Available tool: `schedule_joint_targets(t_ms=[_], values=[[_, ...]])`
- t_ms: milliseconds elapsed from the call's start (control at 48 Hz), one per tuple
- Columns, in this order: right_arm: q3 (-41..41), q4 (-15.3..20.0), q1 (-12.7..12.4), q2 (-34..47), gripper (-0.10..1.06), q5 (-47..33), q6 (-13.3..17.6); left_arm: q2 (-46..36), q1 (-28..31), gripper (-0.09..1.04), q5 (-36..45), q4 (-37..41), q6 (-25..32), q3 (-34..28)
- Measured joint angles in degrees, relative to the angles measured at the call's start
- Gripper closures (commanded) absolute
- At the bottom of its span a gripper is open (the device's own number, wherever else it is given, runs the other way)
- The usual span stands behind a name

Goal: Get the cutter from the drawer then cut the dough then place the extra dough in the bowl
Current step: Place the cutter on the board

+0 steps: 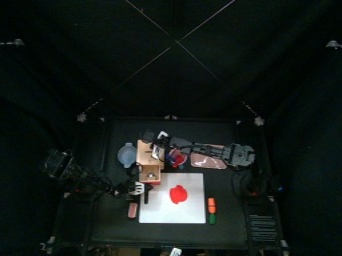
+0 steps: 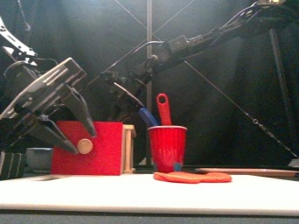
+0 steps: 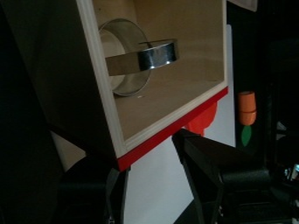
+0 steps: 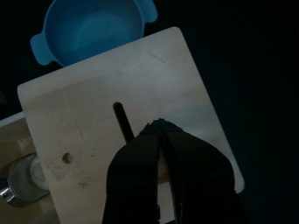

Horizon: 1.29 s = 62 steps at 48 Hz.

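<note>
Raise released left gripper (image 3: 149, 162) clear of red drawer front (image 2: 100, 149); lower over cutter (image 3: 138, 57) lying in open drawer of wooden box (image 1: 144, 153) toward worktop's back edge, left of middle; straddle flat band handle (image 3: 146, 58) squarely before pinching; brace box top with clenched right gripper (image 4: 162, 131) against sliding.

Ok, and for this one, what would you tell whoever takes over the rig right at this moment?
Left gripper: open at the red drawer front, jaws either side of its knob.
Right gripper: shut, tip over the wooden box top.
Things: the cutter lies in the open drawer. The dough sits on the white board and looks whole. The bowl is beside the box.
Done: drawer open.
Left: take the cutter out, cut the dough, put the extra in the bowl.
</note>
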Motion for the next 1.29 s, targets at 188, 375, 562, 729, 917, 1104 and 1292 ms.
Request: schedule_joint_targets(t_ms=[188,375,562,729,917,1104,1292], values=[[0.09,0.00,0.00,0.00,0.93,0.00,0.09,-2.29,-0.97,0.16,0.26,-0.53,0.09,1.49],[-0.09,-0.09,0.09,0.00,0.92,0.00,-0.09,-6.59,-2.46,0.16,0.26,0.70,0.79,3.78],[0.00,-0.18,1.67,-2.02,0.92,0.70,-0.70,-14.15,-3.16,0.17,-0.18,20.92,1.41,6.15],[1.85,-1.32,5.01,-7.82,0.90,0.35,-2.11,-21.97,-1.67,0.17,-2.46,37.09,1.32,10.99],[9.05,-1.49,12.83,-13.45,0.56,-3.60,-1.85,-28.30,-0.70,0.17,-2.72,48.69,2.81,17.75],[14.68,-1.67,14.68,-15.21,0.25,-10.28,-0.79,-29.00,2.37,0.17,-2.64,59.41,2.81,19.95],[15.12,-1.49,14.77,-12.92,0.22,-11.69,-0.97,-29.71,4.66,0.17,-2.46,60.29,2.81,20.83]])
